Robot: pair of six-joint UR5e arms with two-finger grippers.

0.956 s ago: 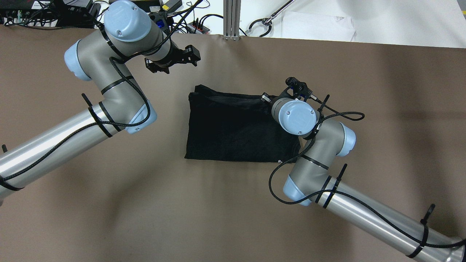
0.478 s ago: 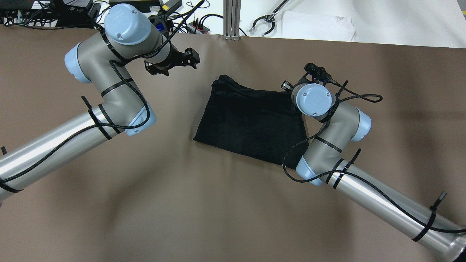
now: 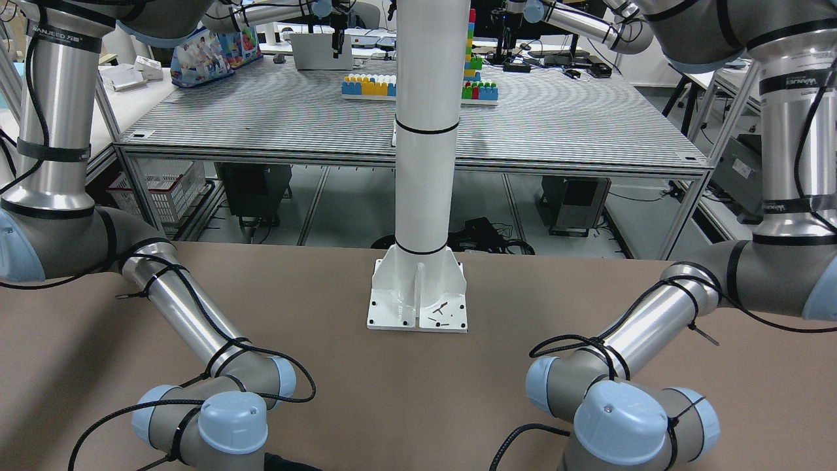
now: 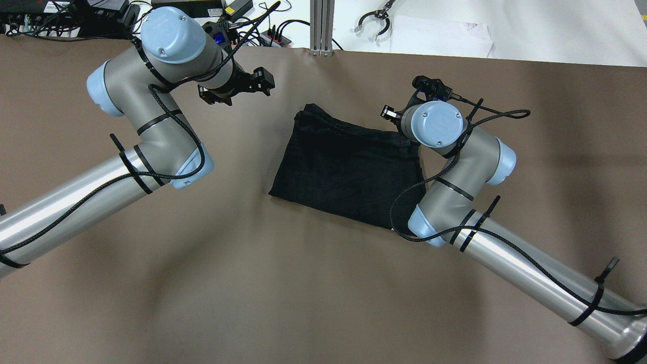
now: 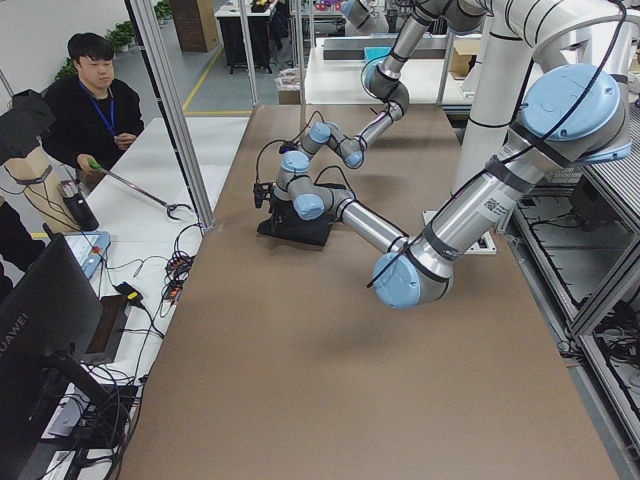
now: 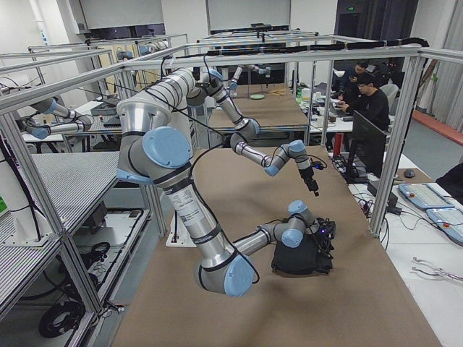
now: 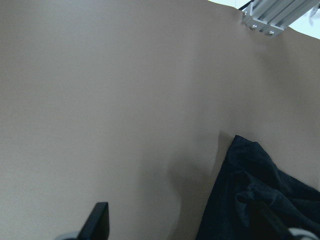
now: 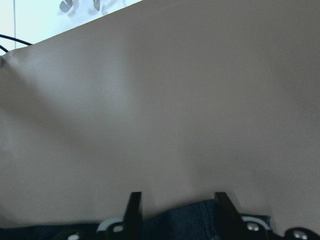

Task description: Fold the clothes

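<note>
The clothes (image 4: 349,169) are a folded black piece lying skewed mid-table, also seen as clothes (image 5: 295,228) and clothes (image 6: 300,259). My right arm's wrist (image 4: 432,124) hovers over their far right corner. In the right wrist view my right gripper (image 8: 176,199) is open, and a strip of the dark fabric (image 8: 175,212) shows low between its fingers. My left gripper (image 4: 236,89) hangs open above bare table, left of the clothes' far left corner. In the left wrist view that corner (image 7: 250,195) sits at lower right, beside the right finger.
The white post base (image 3: 417,296) is bolted on the robot's side of the brown table (image 4: 202,283). An aluminium post (image 4: 321,28) and cables (image 4: 101,15) line the far edge. A person (image 5: 95,100) holds a reacher tool (image 4: 376,17) over the white side table.
The right arm dragged the clothes to the right and turned them. Over the last half second they lie still while the right wrist drew slightly toward the far edge. The left arm hardly moved.
</note>
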